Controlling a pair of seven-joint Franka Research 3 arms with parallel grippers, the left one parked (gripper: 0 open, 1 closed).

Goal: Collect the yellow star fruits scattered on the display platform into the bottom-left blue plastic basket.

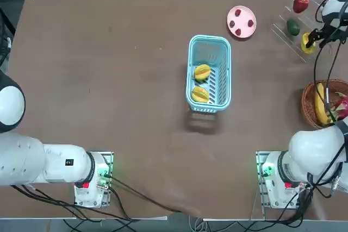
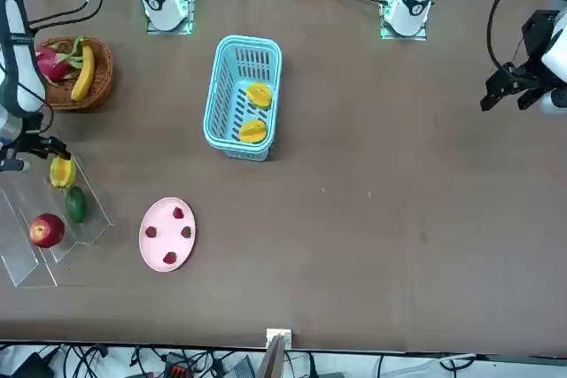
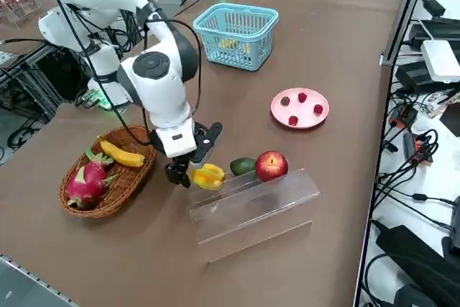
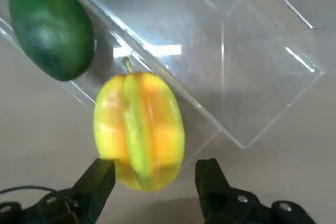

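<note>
One yellow star fruit (image 4: 139,129) lies at the low front edge of the clear display platform (image 3: 251,206), at the table's far right in the top view (image 1: 308,42). My right gripper (image 4: 155,179) is down at it, open, with a finger on either side of the fruit's near end. From the side the gripper (image 3: 188,174) sits just beside the star fruit (image 3: 208,175). Two more star fruits (image 1: 202,72) (image 1: 200,94) lie inside the light-blue plastic basket (image 1: 191,69) at mid-table.
A green fruit (image 4: 50,22) and a red apple (image 3: 271,165) rest on the platform next to the star fruit. A brown wicker basket (image 3: 108,206) holding a banana and a dragon fruit stands close to my arm. A pink plate (image 1: 241,21) with small red pieces sits behind the blue basket.
</note>
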